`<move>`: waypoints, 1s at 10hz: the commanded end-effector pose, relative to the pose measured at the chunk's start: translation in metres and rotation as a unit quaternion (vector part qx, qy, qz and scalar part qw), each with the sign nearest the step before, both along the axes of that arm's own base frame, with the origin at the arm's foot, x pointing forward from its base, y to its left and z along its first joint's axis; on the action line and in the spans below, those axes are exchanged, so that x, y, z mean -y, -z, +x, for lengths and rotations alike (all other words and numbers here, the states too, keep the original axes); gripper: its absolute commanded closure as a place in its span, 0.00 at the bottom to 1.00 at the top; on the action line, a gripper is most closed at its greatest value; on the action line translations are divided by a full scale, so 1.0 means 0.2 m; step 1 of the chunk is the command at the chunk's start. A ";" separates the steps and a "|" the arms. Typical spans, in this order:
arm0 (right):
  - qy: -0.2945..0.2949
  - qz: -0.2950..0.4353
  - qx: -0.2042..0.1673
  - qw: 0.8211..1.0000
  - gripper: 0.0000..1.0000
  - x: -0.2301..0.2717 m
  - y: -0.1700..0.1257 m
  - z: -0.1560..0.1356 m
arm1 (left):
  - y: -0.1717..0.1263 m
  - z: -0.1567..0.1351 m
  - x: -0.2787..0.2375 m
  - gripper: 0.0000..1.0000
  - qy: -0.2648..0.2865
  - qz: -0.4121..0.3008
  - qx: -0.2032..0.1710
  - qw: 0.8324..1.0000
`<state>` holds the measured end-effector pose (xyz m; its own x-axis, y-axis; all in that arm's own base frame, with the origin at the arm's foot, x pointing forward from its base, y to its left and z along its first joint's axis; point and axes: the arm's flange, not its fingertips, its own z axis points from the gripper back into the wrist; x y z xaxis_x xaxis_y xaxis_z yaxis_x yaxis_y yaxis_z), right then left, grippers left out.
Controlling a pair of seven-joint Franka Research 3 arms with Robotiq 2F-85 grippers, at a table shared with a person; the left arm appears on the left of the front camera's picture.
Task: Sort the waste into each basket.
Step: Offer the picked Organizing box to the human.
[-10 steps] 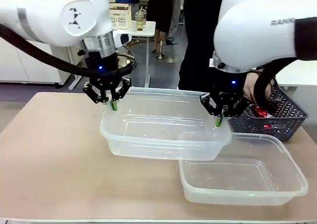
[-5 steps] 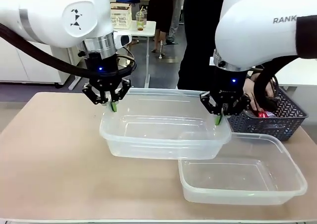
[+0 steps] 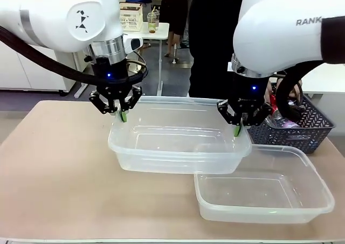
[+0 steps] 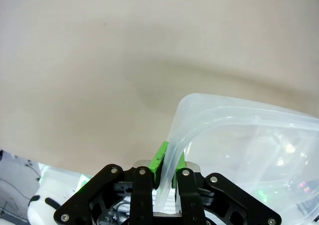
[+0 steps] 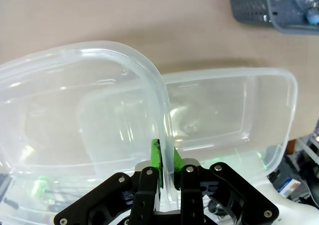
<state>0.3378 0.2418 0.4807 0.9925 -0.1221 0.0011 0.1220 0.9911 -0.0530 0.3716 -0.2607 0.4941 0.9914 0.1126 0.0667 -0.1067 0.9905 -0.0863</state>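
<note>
The two arms are holding one clear tub (image 3: 178,141) between them, raised off the table (image 3: 59,163), and it is sitting almost exactly where it was a second ago, so the carry is reading as paused or barely creeping. The visible change lies at the far right: the person's hand (image 3: 281,101), which was down among the contents of the dark blue basket (image 3: 302,130), is now lifting clear of it, with a pale crumpled piece showing there, too indistinct to name. In judgement, the waste is still waiting in that basket and sorting has not begun; the tubs are still being laid out. The left tool (image 3: 123,113) is pressed together on the tub's left rim, the thin plastic wall pinched between its green pads (image 4: 160,156). The right tool (image 3: 236,128) is likewise pinching the right rim, pads (image 5: 155,158) closed flat on the wall. The second clear tub (image 3: 264,192) is resting on the table below and to the right, its near corner tucked under the lifted one.
</note>
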 end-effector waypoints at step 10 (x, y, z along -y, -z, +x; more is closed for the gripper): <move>0.000 0.000 -0.001 1.000 0.95 0.00 0.01 0.00 | -0.02 0.00 0.00 0.93 -0.004 -0.005 0.004 1.000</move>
<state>0.3378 0.2418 0.4807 0.9925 -0.1220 0.0011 0.1219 0.9911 -0.0530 0.3716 -0.2608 0.4940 0.9914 0.1122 0.0667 -0.1063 0.9906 -0.0860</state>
